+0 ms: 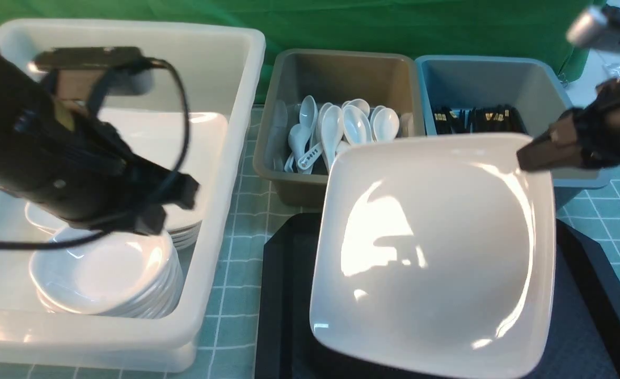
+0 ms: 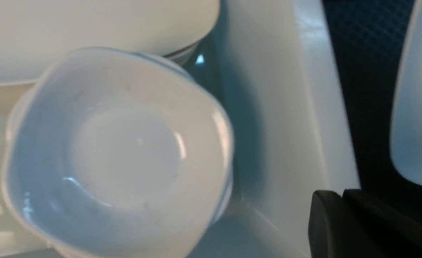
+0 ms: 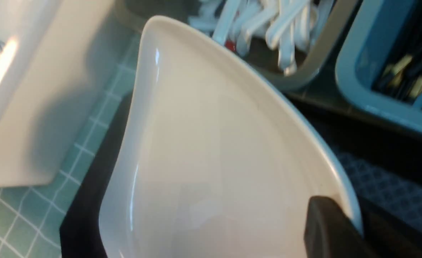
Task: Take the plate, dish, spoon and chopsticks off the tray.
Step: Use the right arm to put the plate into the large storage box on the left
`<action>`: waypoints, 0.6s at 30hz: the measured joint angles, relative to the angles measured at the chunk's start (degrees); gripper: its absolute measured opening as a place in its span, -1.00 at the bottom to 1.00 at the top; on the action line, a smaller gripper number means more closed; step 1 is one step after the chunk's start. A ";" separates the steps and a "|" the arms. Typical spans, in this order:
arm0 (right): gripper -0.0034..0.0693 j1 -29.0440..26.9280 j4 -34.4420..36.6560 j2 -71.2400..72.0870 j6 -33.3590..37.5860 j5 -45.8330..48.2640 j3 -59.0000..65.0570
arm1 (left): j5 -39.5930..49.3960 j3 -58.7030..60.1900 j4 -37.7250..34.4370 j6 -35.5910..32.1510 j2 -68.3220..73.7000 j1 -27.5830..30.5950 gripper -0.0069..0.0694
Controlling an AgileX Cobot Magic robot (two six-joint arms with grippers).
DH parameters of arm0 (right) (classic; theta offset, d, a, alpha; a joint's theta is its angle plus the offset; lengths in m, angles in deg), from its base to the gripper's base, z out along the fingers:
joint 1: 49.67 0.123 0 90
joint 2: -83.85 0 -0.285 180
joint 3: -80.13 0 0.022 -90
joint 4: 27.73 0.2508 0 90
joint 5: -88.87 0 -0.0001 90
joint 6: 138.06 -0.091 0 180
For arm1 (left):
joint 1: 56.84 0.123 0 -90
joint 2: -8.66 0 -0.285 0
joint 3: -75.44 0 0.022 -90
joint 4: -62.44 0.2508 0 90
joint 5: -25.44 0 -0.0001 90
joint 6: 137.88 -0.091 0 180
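One plate, large, white, tilted over the black tray; its far right corner is pinched in the right gripper. The front and right wrist views show a dark finger lapped over the rim. One left gripper, fingers pressed together, holding nothing, above a stack of small dishes in the white tub; its wrist view shows the top dish close beside the tub wall. Brown tub: spoons. Blue tub: black chopsticks.
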 joint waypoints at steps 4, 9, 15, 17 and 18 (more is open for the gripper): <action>-0.75 0.69 0.45 -0.22 -2.25 0.33 -6.80 | 0.16 0.00 -2.11 -2.93 0.00 10.70 -0.78; -0.75 3.13 3.23 -2.65 -3.35 0.09 -15.61 | 0.77 0.00 -11.32 -11.57 -0.79 22.83 -0.78; -0.75 9.66 5.43 -11.00 -6.28 -1.88 -29.40 | -1.50 0.00 -18.78 -17.84 -3.69 32.11 -0.78; -0.75 13.41 5.62 -17.69 -8.07 -3.58 -37.47 | -1.82 0.00 -20.92 -19.15 -4.34 33.57 -0.78; -0.75 13.70 5.62 -18.26 -8.33 -3.71 -38.79 | -1.83 0.00 -20.92 -19.18 -4.44 33.57 -0.78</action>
